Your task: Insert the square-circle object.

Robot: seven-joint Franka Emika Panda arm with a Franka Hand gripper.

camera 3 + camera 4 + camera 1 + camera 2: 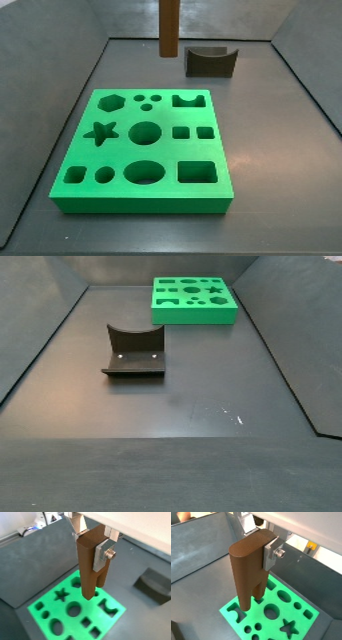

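My gripper (91,546) is shut on the upper end of the square-circle object (88,567), a tall brown wooden bar that hangs upright with its two short legs pointing down. The gripper also shows in the other wrist view (256,548), holding the bar (246,572). The bar is in the air above the green board (75,614) with shaped holes, also seen in a wrist view (286,614). In a side view the bar (170,28) hangs near the far edge of the board (167,152); the gripper is out of frame there. The board shows in the other side view (194,316).
A small dark grey block with a curved notch (210,62) stands on the floor beyond the board, also seen in a side view (134,351) and a wrist view (157,584). Grey walls enclose the dark floor.
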